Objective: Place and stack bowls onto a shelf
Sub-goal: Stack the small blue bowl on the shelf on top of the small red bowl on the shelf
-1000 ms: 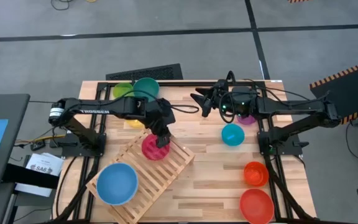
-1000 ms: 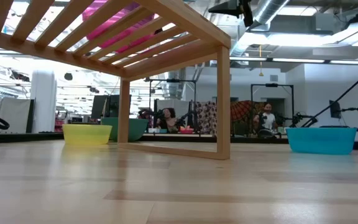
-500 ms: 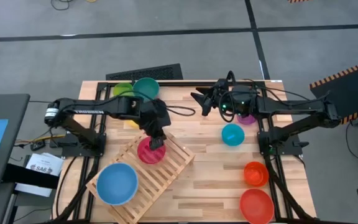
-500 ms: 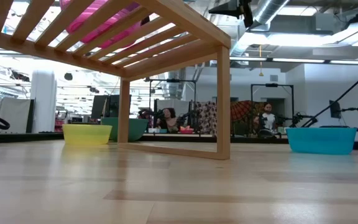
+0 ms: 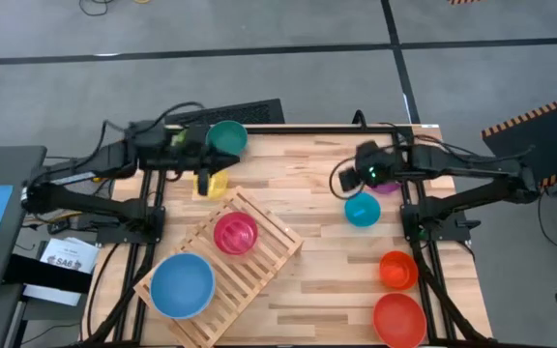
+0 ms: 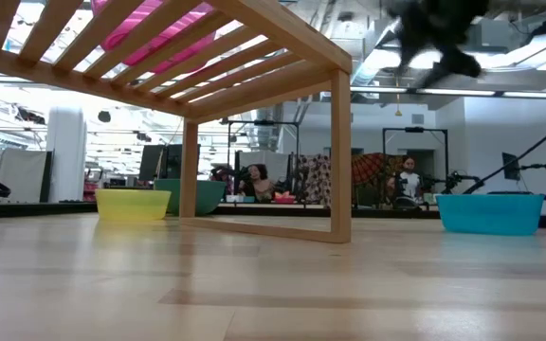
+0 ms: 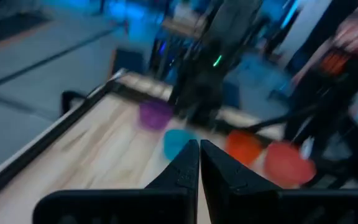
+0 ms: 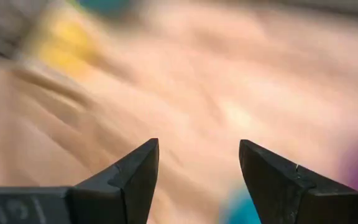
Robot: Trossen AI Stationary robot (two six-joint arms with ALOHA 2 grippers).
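My left gripper (image 7: 199,163) is pinched empty, pink bowl (image 5: 235,233) on shelf (image 5: 259,259). Right gripper (image 8: 197,165) gapes above teal bowl (image 5: 362,209), I think to grab it.

— What sits on the light-wood plank tabletop (image 5: 307,280)?
— A pale slatted wooden shelf (image 5: 259,259), lying askew, carrying a round pink plastic bowl (image 5: 235,233).
— And elsewhere?
— Cyan, orange (image 5: 397,270), red (image 5: 398,320), yellow (image 6: 133,204) bowls directly on the planks.

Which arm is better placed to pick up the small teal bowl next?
The right arm, I'd say. Its tool is open and sits just beside the small teal bowl, while the left tool is shut, across the table over the yellow bowl.
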